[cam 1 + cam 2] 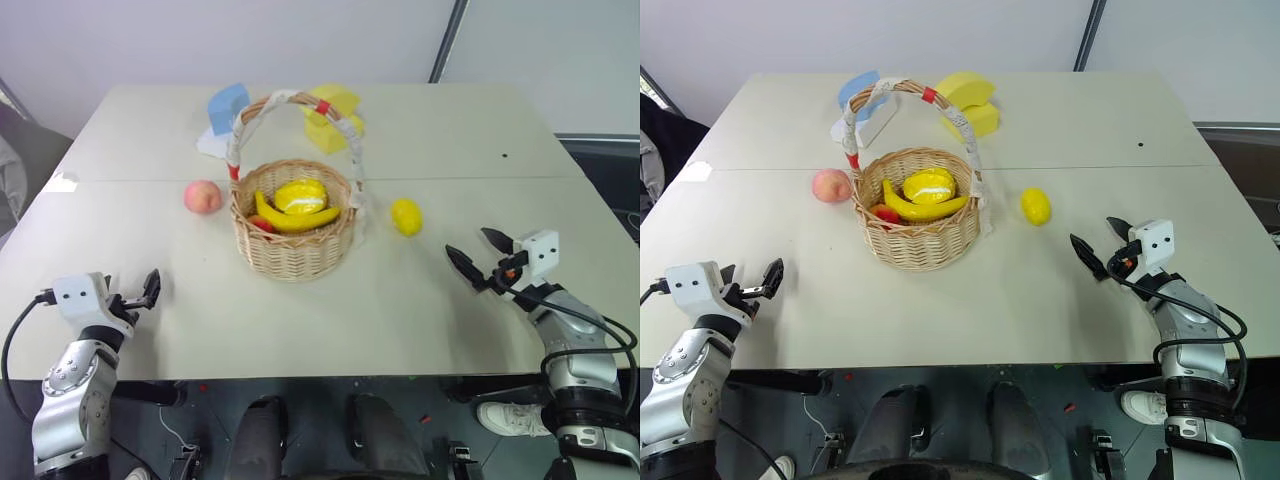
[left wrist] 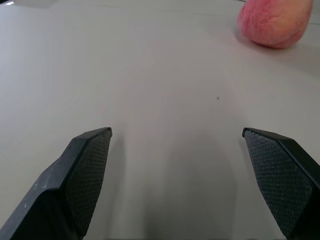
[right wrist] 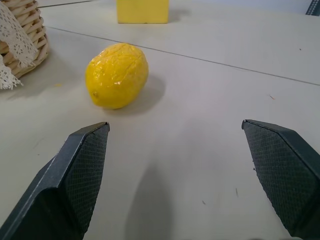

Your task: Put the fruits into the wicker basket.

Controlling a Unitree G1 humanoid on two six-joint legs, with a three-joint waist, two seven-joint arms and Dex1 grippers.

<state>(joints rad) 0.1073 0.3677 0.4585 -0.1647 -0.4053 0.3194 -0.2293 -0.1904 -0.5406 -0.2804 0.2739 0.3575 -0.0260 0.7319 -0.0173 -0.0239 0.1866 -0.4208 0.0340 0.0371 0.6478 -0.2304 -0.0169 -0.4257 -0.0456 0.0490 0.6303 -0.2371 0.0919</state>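
Head view: wicker basket (image 1: 296, 232) mid-tabletop (image 1: 450, 330), already holding a banana; peach (image 1: 202, 196) just left of it, lemon (image 1: 406, 216) to its right.

Left wrist view — left hand (image 2: 176, 145) spread, empty, peach far ahead.

Right wrist view — right hand (image 3: 175, 140) spread, empty; lemon sits off-centre, so closing crooked would likely roll it away.

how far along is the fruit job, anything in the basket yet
Done: the wicker basket already holds a banana and other fruit. In hand: nothing; left gripper and right gripper are open. Left: peach and lemon sit on the table.
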